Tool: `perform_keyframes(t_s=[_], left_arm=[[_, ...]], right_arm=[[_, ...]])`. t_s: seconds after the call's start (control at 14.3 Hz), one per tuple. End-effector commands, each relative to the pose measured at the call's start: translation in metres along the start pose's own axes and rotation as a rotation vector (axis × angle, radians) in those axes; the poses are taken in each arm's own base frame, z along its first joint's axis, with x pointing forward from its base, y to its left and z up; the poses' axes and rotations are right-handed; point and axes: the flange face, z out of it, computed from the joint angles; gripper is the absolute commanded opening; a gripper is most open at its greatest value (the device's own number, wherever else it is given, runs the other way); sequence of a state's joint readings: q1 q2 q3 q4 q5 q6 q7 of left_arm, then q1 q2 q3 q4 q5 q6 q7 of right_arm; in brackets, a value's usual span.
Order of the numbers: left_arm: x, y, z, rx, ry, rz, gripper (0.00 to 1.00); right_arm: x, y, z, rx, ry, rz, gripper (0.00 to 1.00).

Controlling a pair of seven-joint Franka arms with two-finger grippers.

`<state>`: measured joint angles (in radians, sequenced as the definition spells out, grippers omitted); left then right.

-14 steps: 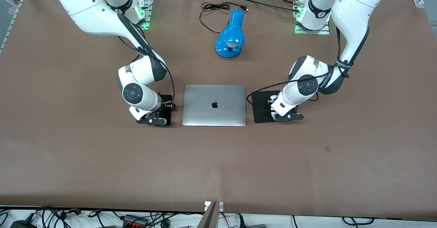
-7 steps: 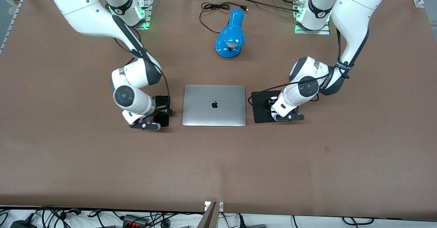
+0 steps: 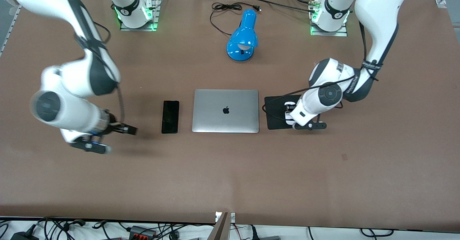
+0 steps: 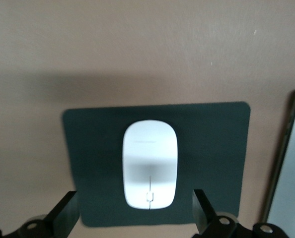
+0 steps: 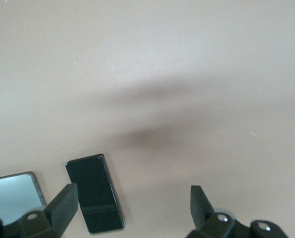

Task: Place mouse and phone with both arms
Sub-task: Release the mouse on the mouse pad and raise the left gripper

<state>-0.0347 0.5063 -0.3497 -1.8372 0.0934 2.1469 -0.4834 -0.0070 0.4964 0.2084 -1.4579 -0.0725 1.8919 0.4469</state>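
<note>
The black phone [image 3: 170, 116] lies flat on the table beside the closed laptop [image 3: 225, 110], toward the right arm's end. It also shows in the right wrist view [image 5: 94, 193]. My right gripper [image 3: 125, 129] is open and empty [image 5: 132, 206], above bare table and apart from the phone. The white mouse [image 4: 149, 164] lies on the black square mat [image 4: 212, 148]. My left gripper [image 4: 133, 213] is open over the mouse, one finger on each side, not touching it. In the front view the left gripper [image 3: 288, 110] hides most of the mouse over the mat [image 3: 275, 116].
A blue desk lamp [image 3: 242, 38] lies farther from the front camera than the laptop, with its black cable [image 3: 222, 8] near the arm bases. The laptop's edge shows in the left wrist view [image 4: 289, 163] next to the mat.
My right gripper has drawn away from the phone toward the right arm's end of the table, leaving the phone beside the laptop. My left gripper has shifted slightly over the mat.
</note>
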Motion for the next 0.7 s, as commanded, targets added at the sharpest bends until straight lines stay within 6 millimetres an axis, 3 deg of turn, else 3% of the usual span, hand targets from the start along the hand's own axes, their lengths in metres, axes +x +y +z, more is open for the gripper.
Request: perform_keyframes(t_s=[0.0, 0.21, 0.28, 0.42, 0.56, 0.63], left_arm=[[0.016, -0.011, -0.056, 0.049, -0.028, -0.028, 1.0], [0.027, -0.035, -0.099, 0.053, -0.051, -0.064, 1.0], [0.031, -0.048, -0.118, 0.032, -0.023, -0.084, 1.0], [0.042, -0.07, -0.152, 0.007, 0.034, -0.076, 1.0], [0.036, -0.091, -0.185, 0.024, 0.043, 0.026, 1.0], [0.031, -0.109, -0.207, 0.038, 0.031, 0.05, 1.0]], right_arm=[[-0.012, 0.02, -0.054, 0.012, 0.035, 0.02, 1.0], [-0.039, 0.048, -0.114, -0.018, 0.027, 0.045, 1.0], [-0.05, 0.067, -0.131, -0.034, 0.014, 0.061, 1.0], [-0.076, 0.083, -0.131, -0.061, -0.002, 0.052, 1.0], [-0.088, 0.093, -0.101, -0.071, 0.0, 0.037, 1.0], [-0.095, 0.095, -0.108, -0.073, 0.014, 0.035, 1.0]])
